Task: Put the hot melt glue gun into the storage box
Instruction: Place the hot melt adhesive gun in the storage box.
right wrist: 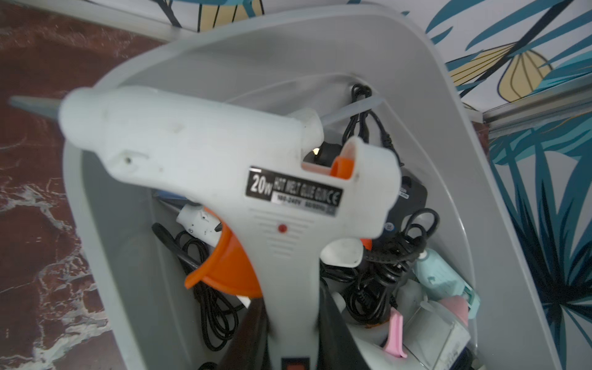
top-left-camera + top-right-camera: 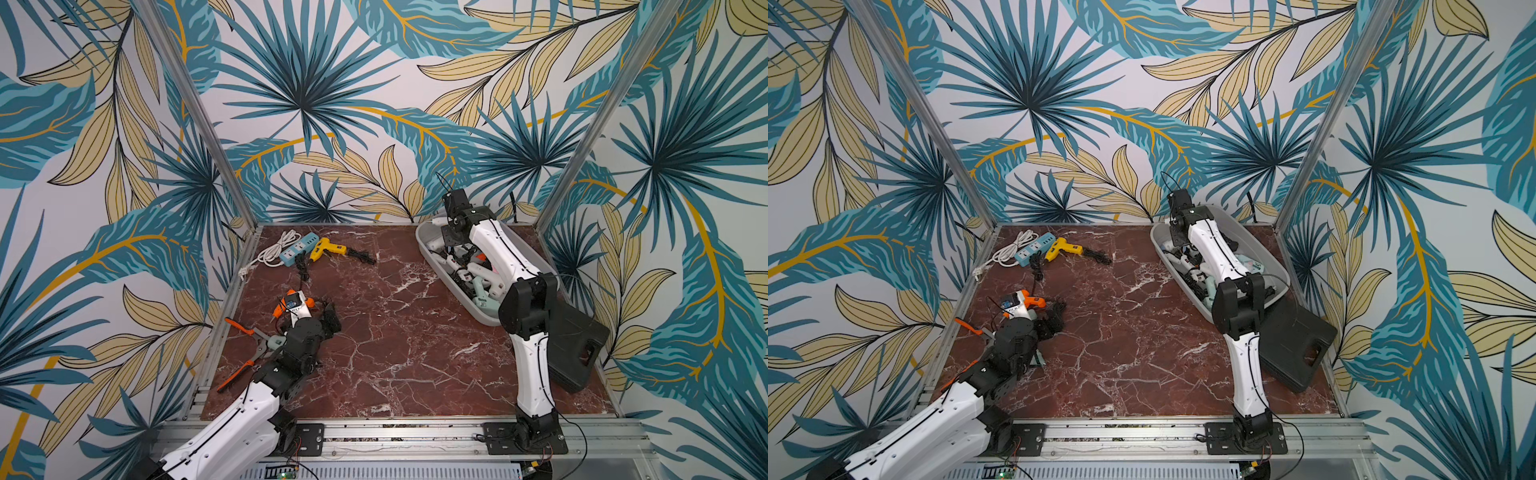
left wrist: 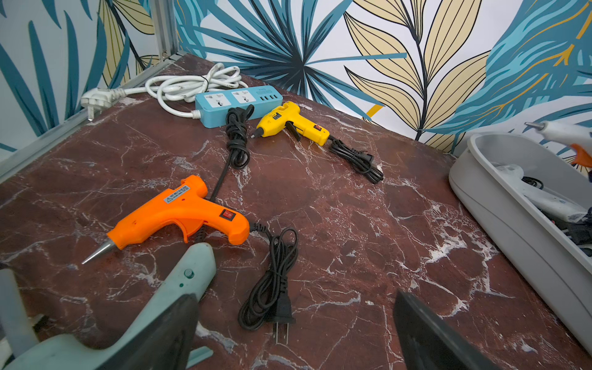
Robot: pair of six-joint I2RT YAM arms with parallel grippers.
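Observation:
My right gripper (image 1: 291, 320) is shut on the handle of a white hot melt glue gun (image 1: 224, 179) with an orange trigger. It holds the gun over the far end of the grey storage box (image 1: 416, 80), which shows in both top views (image 2: 428, 257) (image 2: 1163, 245). My left gripper (image 3: 295, 298) stands open and low over the table, above a black coiled cord and plug. An orange glue gun (image 3: 179, 214) lies just ahead of it, and a pale green one (image 3: 179, 288) lies beside one finger. A yellow glue gun (image 2: 328, 248) lies at the far left.
Several glue guns and black cords fill the box. A blue power strip (image 2: 298, 248) with a white cable sits at the far left corner. Orange-handled pliers (image 2: 241, 353) lie by the left edge. A flat black case (image 2: 582, 345) lies at the right, near the box.

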